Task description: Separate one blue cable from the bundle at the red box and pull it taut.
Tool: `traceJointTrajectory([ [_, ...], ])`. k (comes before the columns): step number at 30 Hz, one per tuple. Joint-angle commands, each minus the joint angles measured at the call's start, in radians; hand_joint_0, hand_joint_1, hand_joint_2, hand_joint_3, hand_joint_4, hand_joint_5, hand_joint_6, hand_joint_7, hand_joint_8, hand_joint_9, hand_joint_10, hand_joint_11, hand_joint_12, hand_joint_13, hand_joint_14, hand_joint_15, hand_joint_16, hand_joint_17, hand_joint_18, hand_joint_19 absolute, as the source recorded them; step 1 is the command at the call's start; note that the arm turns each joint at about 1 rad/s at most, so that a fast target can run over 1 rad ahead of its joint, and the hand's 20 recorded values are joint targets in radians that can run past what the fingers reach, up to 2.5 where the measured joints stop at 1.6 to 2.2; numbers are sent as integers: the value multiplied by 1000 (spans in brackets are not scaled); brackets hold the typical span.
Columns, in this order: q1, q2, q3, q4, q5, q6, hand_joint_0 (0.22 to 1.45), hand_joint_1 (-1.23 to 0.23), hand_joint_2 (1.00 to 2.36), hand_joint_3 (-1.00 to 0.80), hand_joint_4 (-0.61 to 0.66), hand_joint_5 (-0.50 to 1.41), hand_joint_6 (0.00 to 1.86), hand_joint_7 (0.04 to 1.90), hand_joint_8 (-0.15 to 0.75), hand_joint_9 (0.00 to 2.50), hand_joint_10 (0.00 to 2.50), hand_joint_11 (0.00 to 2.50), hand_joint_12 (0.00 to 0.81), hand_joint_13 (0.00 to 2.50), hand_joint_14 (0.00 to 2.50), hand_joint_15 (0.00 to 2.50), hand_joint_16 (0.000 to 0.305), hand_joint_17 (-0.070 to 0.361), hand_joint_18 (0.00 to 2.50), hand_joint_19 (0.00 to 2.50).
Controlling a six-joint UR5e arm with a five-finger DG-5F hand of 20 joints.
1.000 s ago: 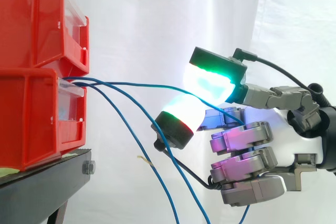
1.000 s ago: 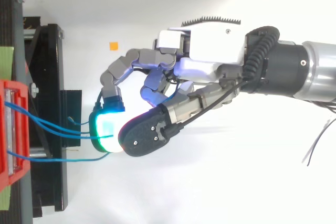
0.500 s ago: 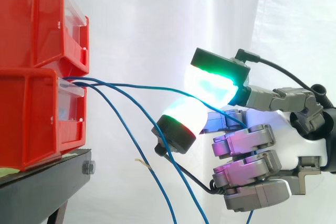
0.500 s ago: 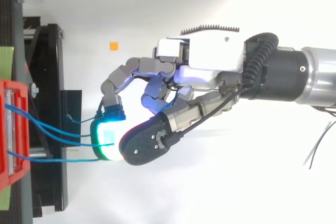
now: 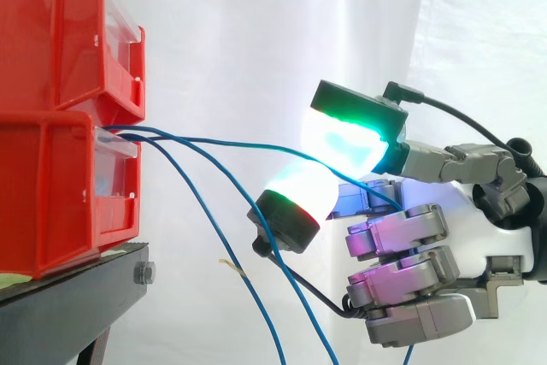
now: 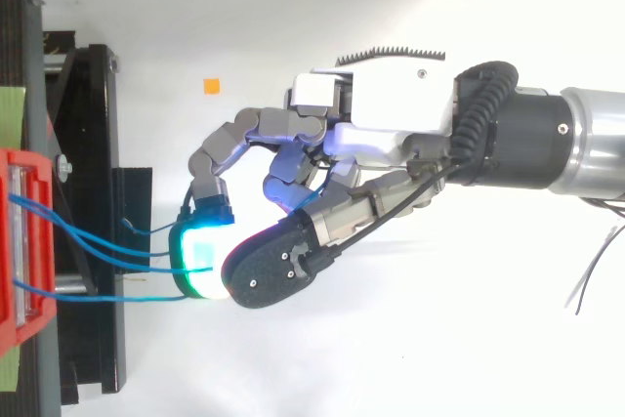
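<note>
Since a second ago the hand (image 5: 397, 232) has barely moved, thumb and a finger still pinching one blue cable (image 5: 214, 139) that runs from the lower red bin (image 5: 51, 194). Two other cables (image 5: 205, 218) sag below it, past the black stand (image 5: 68, 292).

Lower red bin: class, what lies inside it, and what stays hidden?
Visible: blue cables running out over the lower red bin's front lip. Hidden: their ends inside, behind its wall.
</note>
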Motion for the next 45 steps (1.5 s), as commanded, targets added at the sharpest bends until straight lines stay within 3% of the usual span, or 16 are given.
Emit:
traceJointTrajectory([
  [1,0,0,0,-1,2,-2,689,-718,1018,-158,-151,-204,952,1123,227,1151,1614,1686,335,899,2065,1483,38,85,1107,1894],
  [18,0,0,0,-1,2,-3,678,-717,1017,-146,-136,-200,951,1121,241,1162,1574,1755,348,937,1956,1559,39,89,1135,1859],
  [25,0,0,0,-1,2,-3,679,-730,1017,-120,-123,-190,945,1153,262,1170,1607,1674,354,934,2059,1452,40,91,1181,1859],
  [45,0,0,0,-1,2,-3,683,-739,1017,-124,-109,-188,942,1150,260,1186,1559,1712,362,940,2079,1489,40,91,1213,1883],
])
